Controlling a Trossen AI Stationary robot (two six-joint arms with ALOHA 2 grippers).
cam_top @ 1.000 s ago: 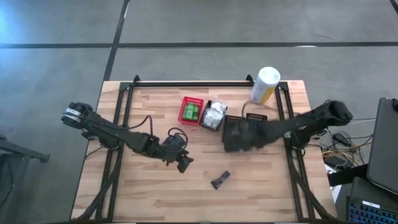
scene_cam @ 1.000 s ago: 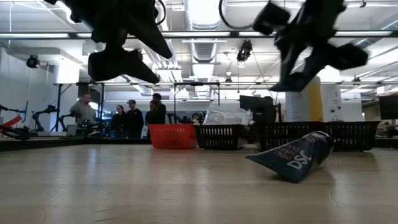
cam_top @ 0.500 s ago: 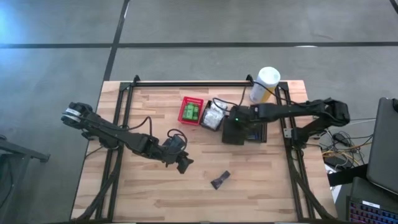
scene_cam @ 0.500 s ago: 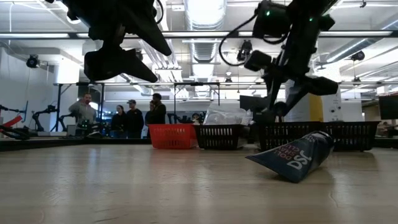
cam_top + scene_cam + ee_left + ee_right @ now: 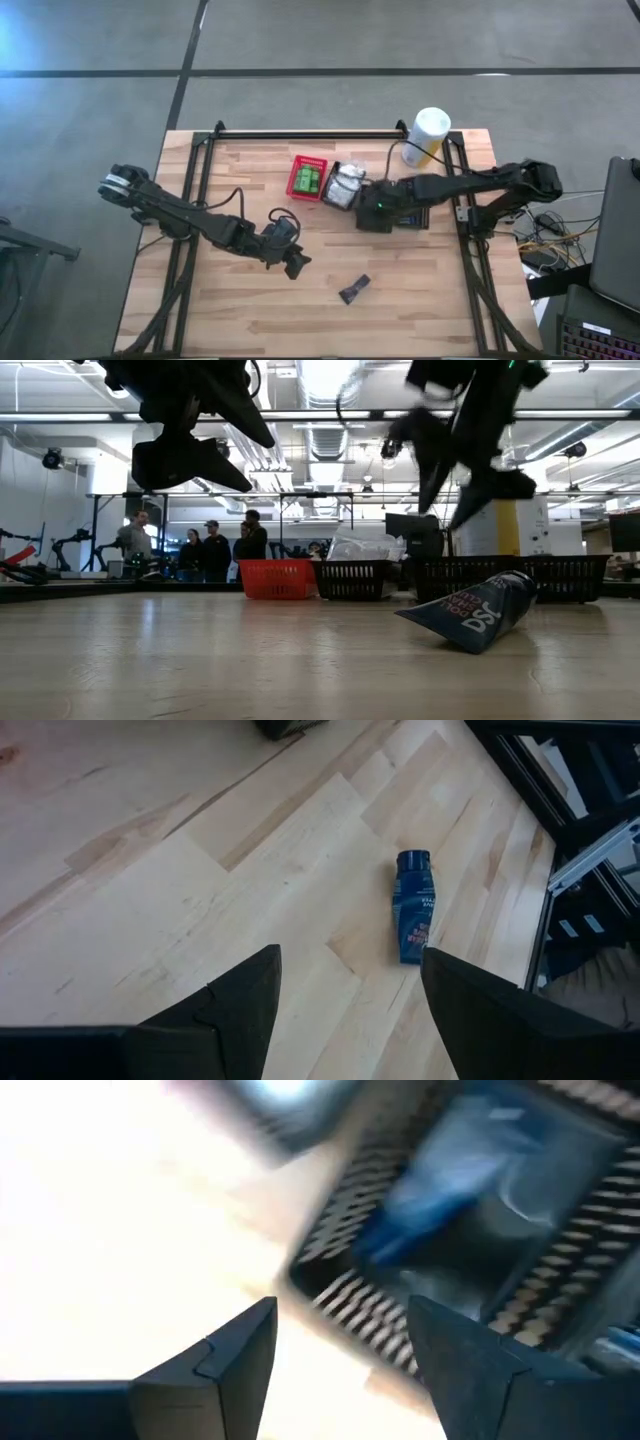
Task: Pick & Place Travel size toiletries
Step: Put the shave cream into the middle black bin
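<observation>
A small dark blue tube (image 5: 354,289) of toiletry lies on its side on the wooden counter (image 5: 250,310), near the front edge and right of centre, well apart from the baskets. In the left wrist view the tube (image 5: 414,919) rests bare on the planks, cap end pointing away. The left hand (image 5: 296,263) hovers above the counter just left of the tube, fingers spread wide with nothing between them. The right hand (image 5: 376,207) hangs over a black slotted basket (image 5: 405,214) toward the far right, its fingers parted and empty; a blurred blue item (image 5: 440,1190) lies inside that basket. A red basket (image 5: 307,178) with green packets (image 5: 307,181) and a basket with white crinkly pouches (image 5: 345,186) stand to the left of it. A white-and-yellow canister (image 5: 426,137) stands at the far right.
</observation>
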